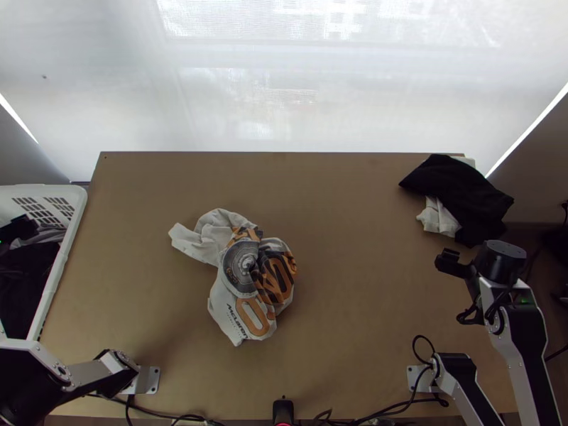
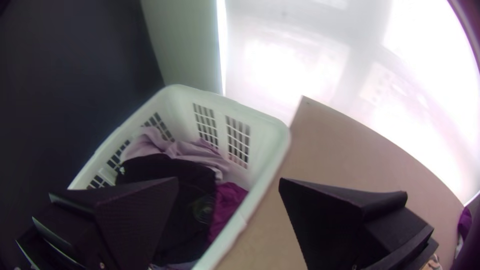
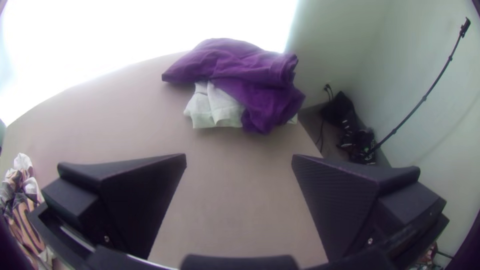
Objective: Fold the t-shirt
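The t-shirt [image 1: 245, 273], pale with an orange and dark print, lies bunched left of the table's middle. Part of it appears in the right wrist view as a crumpled edge [image 3: 22, 205]. My left gripper [image 1: 20, 227] is at the far left over the basket, away from the shirt; in the left wrist view the left gripper [image 2: 228, 182] is open with nothing between its fingers. My right gripper [image 1: 453, 263] stands above the table's right side, well apart from the shirt. The right wrist view shows the right gripper [image 3: 239, 161] open and holding nothing.
A white laundry basket [image 1: 58, 266] with several garments [image 2: 172, 182] stands against the table's left edge. At the back right corner, a dark cloth [image 1: 461, 195] lies over a white one [image 1: 439, 219]. Cables [image 1: 405, 403] run along the near edge of the table [image 1: 355, 213].
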Controlling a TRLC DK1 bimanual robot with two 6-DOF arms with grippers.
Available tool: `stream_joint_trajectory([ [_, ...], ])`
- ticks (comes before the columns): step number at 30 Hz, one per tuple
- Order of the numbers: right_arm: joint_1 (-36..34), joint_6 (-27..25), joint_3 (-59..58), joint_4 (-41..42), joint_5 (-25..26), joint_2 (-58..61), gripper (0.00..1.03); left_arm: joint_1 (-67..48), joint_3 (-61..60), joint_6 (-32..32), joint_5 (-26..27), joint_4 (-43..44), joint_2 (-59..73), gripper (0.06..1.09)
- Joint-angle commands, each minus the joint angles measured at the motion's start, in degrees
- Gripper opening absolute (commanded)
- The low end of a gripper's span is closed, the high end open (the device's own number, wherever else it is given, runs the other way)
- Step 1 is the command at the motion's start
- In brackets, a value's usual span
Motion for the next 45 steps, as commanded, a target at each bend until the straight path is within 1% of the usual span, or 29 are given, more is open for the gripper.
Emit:
stream_joint_trajectory([
  [1,-0.3,-4.4,0.4,4.3,2.2,0.3,0.98,-16.7,-3.6,-0.6,0.0,-11.0,-10.4,1.03],
  [2,0.0,-4.4,0.7,4.1,2.2,0.4,0.98,-20.2,-4.3,-0.6,0.0,-12.2,-11.9,1.03],
  [4,2.6,-4.1,1.5,1.5,-0.7,0.6,0.98,-27.3,-5.2,-0.7,0.0,-15.4,-13.5,1.03],
  [6,3.7,-4.0,2.8,0.2,-2.9,0.7,0.98,-33.3,-5.8,-1.9,0.0,-17.4,-13.9,1.03],
  [8,3.9,0.0,5.4,-1.6,-6.3,0.8,0.98,-37.8,-5.9,-3.5,0.0,-18.7,-13.5,1.03],
  [9,4.3,0.9,6.7,-2.2,-7.5,0.9,0.98,-39.7,-5.9,-4.2,0.0,-19.1,-13.2,1.03],
  [11,7.0,1.1,10.0,-4.9,-10.9,1.4,0.98,-42.5,-5.7,-5.3,0.0,-20.0,-12.7,1.03],
  [12,8.5,1.2,11.9,-6.4,-13.1,2.2,0.98,-43.6,-5.5,-6.1,0.0,-20.4,-12.6,1.03],
  [15,12.2,1.1,17.1,-11.9,-22.1,6.8,0.98,-47.0,-5.6,-6.8,0.0,-22.4,-12.3,1.03],
  [17,15.3,1.1,19.4,-13.4,-25.9,9.3,0.98,-48.6,-5.9,-7.3,0.0,-23.4,-12.0,1.03],
  [20,20.8,0.7,22.2,-13.4,-26.3,13.6,0.98,-49.1,-7.0,-8.1,0.0,-23.6,-11.7,1.03],
  [23,24.9,-2.1,24.4,-11.5,-26.0,17.5,0.98,-49.6,-8.6,-8.9,0.0,-23.6,-10.9,1.03],
  [25,27.2,-2.5,25.1,-11.1,-25.5,20.7,0.98,-50.5,-9.5,-9.5,-0.1,-23.6,-9.7,1.03],
  [29,34.5,-3.6,26.2,-10.3,-25.5,27.1,0.98,-52.7,-10.7,-11.2,-2.0,-20.9,-6.7,1.03],
  [33,40.0,-3.7,31.8,-9.1,-25.6,33.8,0.98,-54.7,-10.6,-13.2,-4.8,-16.8,-3.0,1.03],
  [38,45.7,-3.9,39.1,-9.1,-25.6,41.3,0.98,-57.7,-8.6,-16.0,-6.0,-15.3,1.9,1.03],
  [41,48.8,-4.1,40.7,-9.0,-25.6,44.9,0.98,-58.9,-8.5,-16.8,-6.8,-13.2,4.4,1.03],
  [45,50.8,-4.1,42.5,-9.0,-25.6,47.9,0.98,-59.2,-8.1,-17.3,-7.6,-10.9,7.7,1.03],
])
